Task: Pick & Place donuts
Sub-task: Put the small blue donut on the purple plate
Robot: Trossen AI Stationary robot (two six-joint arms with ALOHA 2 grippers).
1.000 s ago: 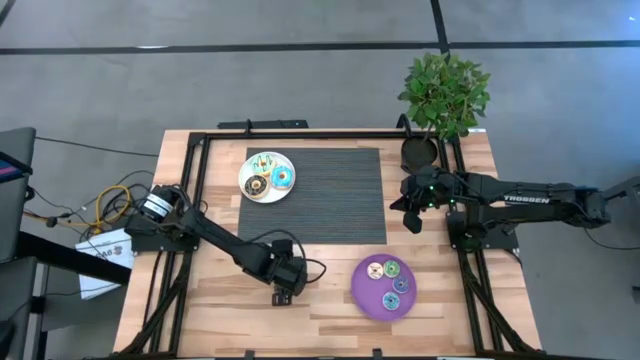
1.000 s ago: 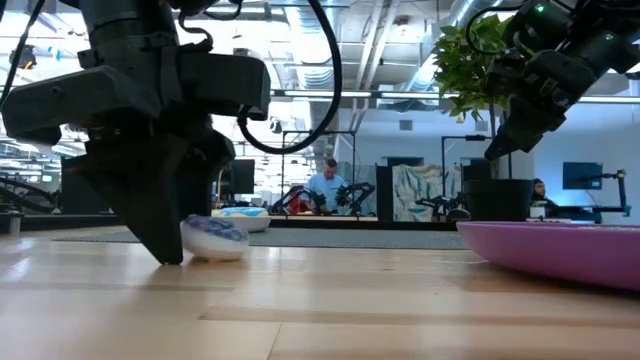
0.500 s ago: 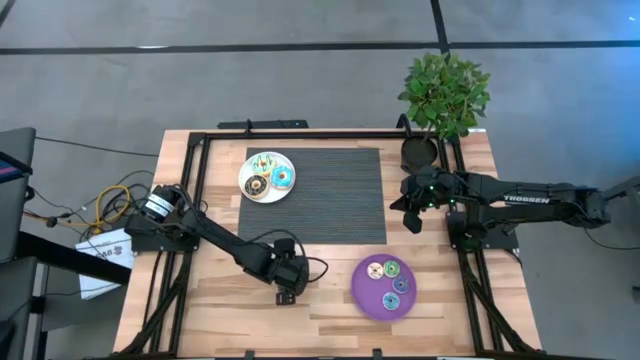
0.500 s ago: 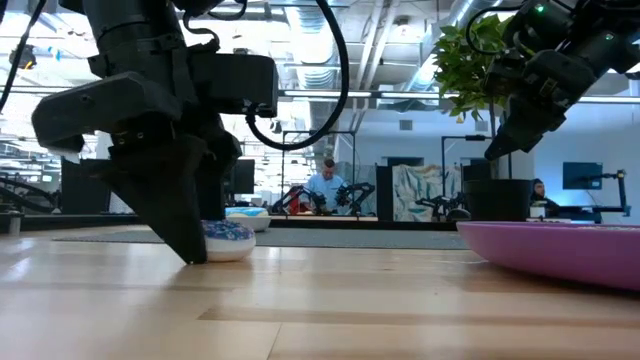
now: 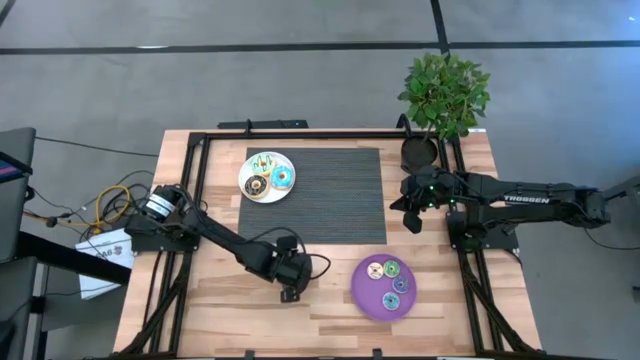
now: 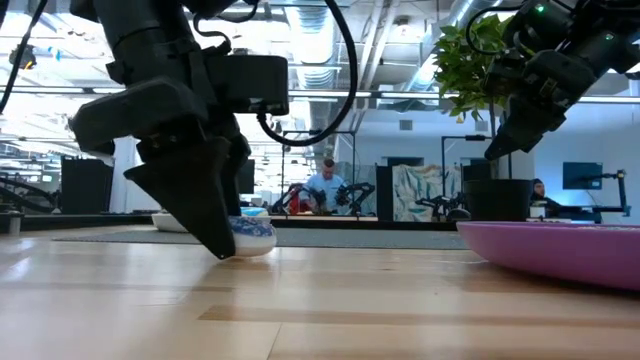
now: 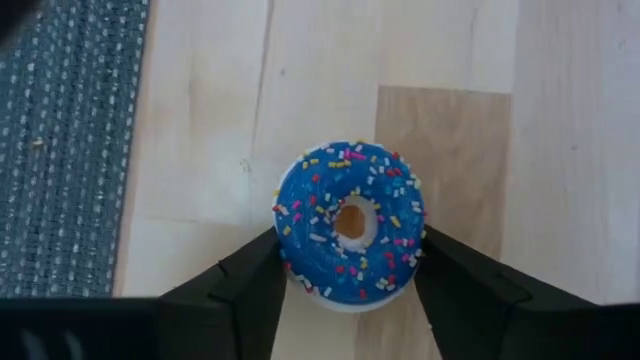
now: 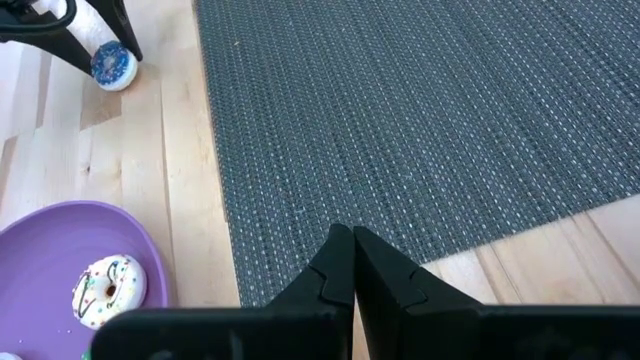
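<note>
A blue-iced donut (image 7: pixel 350 222) with coloured sprinkles sits low over the bare wood, left of the purple plate (image 5: pixel 362 296); it also shows in the low view as the blue donut (image 6: pixel 250 238). My left gripper (image 7: pixel 350 246) is shut on it, seen from above as my left gripper (image 5: pixel 290 293). Several donuts (image 5: pixel 387 278) lie on the purple plate. Three more donuts (image 5: pixel 268 176) lie on the white plate (image 5: pixel 247 186). My right gripper (image 8: pixel 352 262) is shut on nothing and hangs over the dark mat's right edge (image 5: pixel 378 215). My left gripper pinches the blue donut by its outer rim, one finger (image 7: pixel 262 275) on one side and the other finger (image 7: pixel 445 275) on the opposite side (image 7: pixel 412 240). The fingers come from above, slanting down. The donut stays flat, icing up, at table height; whether its underside touches the wood I cannot tell.
A dark woven mat (image 5: pixel 335 195) covers the middle of the table's far half. A potted plant (image 5: pixel 440 95) stands at the far right corner. Black frame rails (image 5: pixel 196 200) run along the table's sides. Bare wood (image 5: pixel 325 300) lies between the donut and the purple plate.
My left gripper has moved a little toward the table's right, toward the purple plate, tipping as it went. The blue donut has travelled with it between the fingers, staying low over the wood.
</note>
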